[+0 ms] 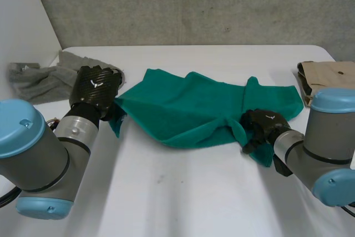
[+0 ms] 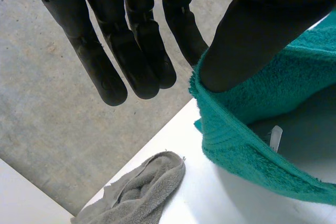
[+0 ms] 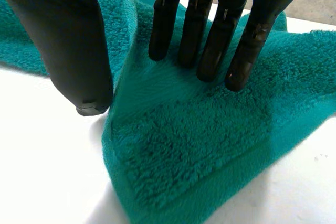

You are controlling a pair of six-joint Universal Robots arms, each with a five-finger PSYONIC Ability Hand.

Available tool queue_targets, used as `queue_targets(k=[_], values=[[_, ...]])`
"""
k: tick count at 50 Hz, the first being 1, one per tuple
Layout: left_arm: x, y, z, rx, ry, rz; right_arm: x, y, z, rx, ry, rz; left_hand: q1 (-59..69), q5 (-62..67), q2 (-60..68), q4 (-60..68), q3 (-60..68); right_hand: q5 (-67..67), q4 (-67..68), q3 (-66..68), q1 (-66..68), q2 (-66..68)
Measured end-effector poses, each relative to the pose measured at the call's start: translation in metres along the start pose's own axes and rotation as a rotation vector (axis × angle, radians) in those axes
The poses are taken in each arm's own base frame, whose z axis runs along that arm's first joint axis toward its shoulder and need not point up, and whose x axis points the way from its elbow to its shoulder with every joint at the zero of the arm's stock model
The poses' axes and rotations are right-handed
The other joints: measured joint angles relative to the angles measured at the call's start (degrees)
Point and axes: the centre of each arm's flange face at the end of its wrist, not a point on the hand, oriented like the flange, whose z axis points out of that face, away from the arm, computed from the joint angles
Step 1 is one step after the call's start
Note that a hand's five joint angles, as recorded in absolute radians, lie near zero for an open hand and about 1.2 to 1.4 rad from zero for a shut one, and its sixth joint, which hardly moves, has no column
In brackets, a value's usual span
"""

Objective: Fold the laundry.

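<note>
Teal towel (image 1: 188, 109) lies rumpled mid-tabletop (image 1: 177, 192), a hand at each end.
Left hand (image 1: 94, 90): thumb and nearest finger pinch the left corner, lifted. Right hand (image 1: 263, 126): straight fingers and thumb stand open around a raised fold on the near edge.

White counter (image 1: 177, 192), pretty plain. A rumpled teal towel (image 1: 188, 106) is spread across the middle. A crumpled grey cloth (image 1: 44, 79) sits at the far left corner, and a tan folded thing (image 1: 327, 76) lies by the right edge, well apart from the grey one.
</note>
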Motion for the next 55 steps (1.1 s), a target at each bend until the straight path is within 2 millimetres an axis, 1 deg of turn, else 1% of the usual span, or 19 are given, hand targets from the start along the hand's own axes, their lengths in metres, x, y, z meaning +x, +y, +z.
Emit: queue_targets(k=[7,11,12,17,22,23,24,26,27,33,35,36,40,44,48,52,53,54,55], values=[[0.001,0.0,0.0,-0.001,0.002,0.0,-0.005,0.003,0.01,-0.001,0.004,-0.01,0.0,0.0,0.0,0.0,0.0,11.22,11.44,11.91,10.25,11.95],[0.001,0.0,-0.001,-0.001,0.003,0.0,-0.005,0.003,0.014,0.001,0.016,-0.013,0.0,0.0,0.0,0.0,0.0,11.22,11.44,11.91,10.25,11.95],[0.001,0.0,-0.001,-0.001,0.003,0.0,-0.004,0.003,0.014,0.003,0.019,-0.013,0.0,0.0,0.0,0.0,0.0,27.94,27.82,27.5,23.43,27.8],[-0.002,-0.004,-0.004,-0.008,0.003,0.006,-0.002,-0.016,0.007,0.045,0.029,-0.029,0.0,0.0,0.0,0.0,0.0,28.74,28.68,28.12,23.43,28.12],[-0.014,-0.017,-0.014,-0.034,0.002,0.016,-0.002,-0.055,-0.028,0.076,-0.009,-0.184,0.0,0.0,0.0,0.0,0.0,28.95,28.68,28.12,23.44,28.12],[-0.014,-0.017,-0.014,-0.034,0.002,0.016,-0.002,-0.055,-0.028,0.076,-0.009,-0.184,0.0,0.0,0.0,0.0,0.0,28.95,28.68,28.12,23.44,28.12],[-0.022,-0.023,-0.02,-0.046,-0.003,0.019,0.002,-0.067,-0.044,0.065,-0.015,-0.286,0.0,0.0,0.0,0.0,0.0,29.04,28.68,28.12,23.43,28.12],[-0.028,-0.029,-0.025,-0.054,-0.007,0.022,0.007,-0.073,-0.055,0.048,-0.011,-0.365,0.0,0.0,0.0,0.0,0.0,29.09,28.68,28.12,23.43,28.12],[-0.034,-0.034,-0.03,-0.064,-0.009,0.028,0.012,-0.078,-0.068,0.017,-0.007,-0.453,0.0,0.0,0.0,0.0,0.0,29.12,28.69,28.12,23.43,28.12],[-0.054,-0.047,-0.06,-0.152,0.034,0.119,0.025,-0.086,-0.122,-0.167,-0.007,-0.758,0.0,0.0,0.0,0.0,0.0,29.12,28.71,28.12,23.44,28.12],[-0.055,-0.046,-0.066,-0.173,0.049,0.143,0.024,-0.086,-0.129,-0.189,-0.011,-0.781,0.0,0.0,0.0,0.0,0.0,29.12,28.71,28.12,23.44,28.12],[-0.055,-0.044,-0.078,-0.223,0.089,0.198,0.023,-0.086,-0.143,-0.231,-0.021,-0.816,0.0,0.0,0.0,0.0,0.0,29.12,28.71,28.12,23.44,28.12],[-0.05,-0.035,-0.103,-0.316,0.181,0.309,0.019,-0.083,-0.162,-0.276,-0.035,-0.86,0.0,0.0,0.0,0.0,0.0,29.12,28.71,28.12,23.44,28.12],[-0.044,-0.025,-0.113,-0.357,0.232,0.362,0.018,-0.079,-0.165,-0.288,-0.041,-0.888,-0.02,0.0,0.0,0.0,0.0,29.12,28.72,28.12,23.44,28.12],[-0.037,-0.011,-0.105,-0.369,0.25,0.376,0.021,-0.072,-0.154,-0.28,-0.039,-0.915,-0.02,0.0,0.0,0.0,0.0,29.12,28.72,28.12,23.44,28.12],[-0.03,0.003,-0.08,-0.344,0.238,0.377,0.027,-0.065,-0.125,-0.25,-0.017,-0.933,-0.02,0.0,0.0,0.0,0.01,29.12,28.72,28.12,23.44,28.12],[-0.026,0.01,-0.065,-0.324,0.225,0.378,0.029,-0.062,-0.11,-0.232,-0.001,-0.938,-0.02,0.0,0.0,0.0,0.03,29.13,28.72,28.12,23.44,28.12],[-0.026,0.01,-0.065,-0.324,0.225,0.378,0.029,-0.062,-0.11,-0.232,-0.001,-0.938,-0.02,0.0,0.0,0.0,0.03,29.13,28.72,28.12,23.44,28.12],[-0.023,0.017,-0.046,-0.295,0.203,0.379,0.031,-0.061,-0.092,-0.206,0.026,-0.943,-0.02,0.0,0.0,0.01,0.03,29.13,28.72,28.12,23.44,28.12]])
